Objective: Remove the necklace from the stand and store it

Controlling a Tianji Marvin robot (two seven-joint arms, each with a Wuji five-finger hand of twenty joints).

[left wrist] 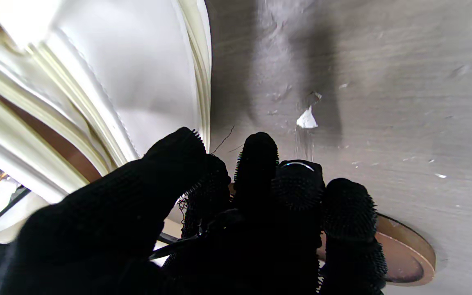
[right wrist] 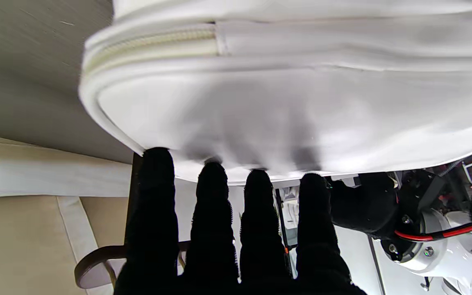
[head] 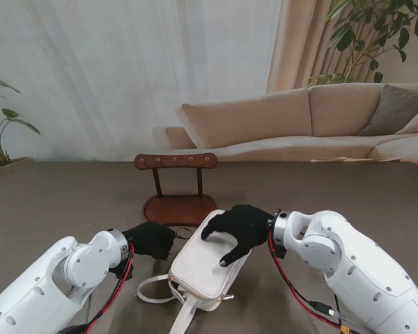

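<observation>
One white bag (head: 207, 263), one wooden stand (head: 177, 186). Right hand (head: 238, 228) arched over the bag, fingers spread, holding nothing. Left hand (head: 150, 240) beside the bag, fingers curled; necklace hold unclear.

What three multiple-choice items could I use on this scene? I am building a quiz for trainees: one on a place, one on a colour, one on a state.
1. Where is the right hand?
A. over the white bag
B. on the wooden stand
C. on the sofa

2. What colour are the gloves on both hands?
A. white
B. black
C. red

3. How does the stand's top bar look?
A. a necklace hangs from it
B. broken off
C. bare

Key: 1 A, its fingers curve over the bag's top. 2 B, the left hand and the right are both black. 3 C, nothing hangs from the pegs in the stand camera's view.
</observation>
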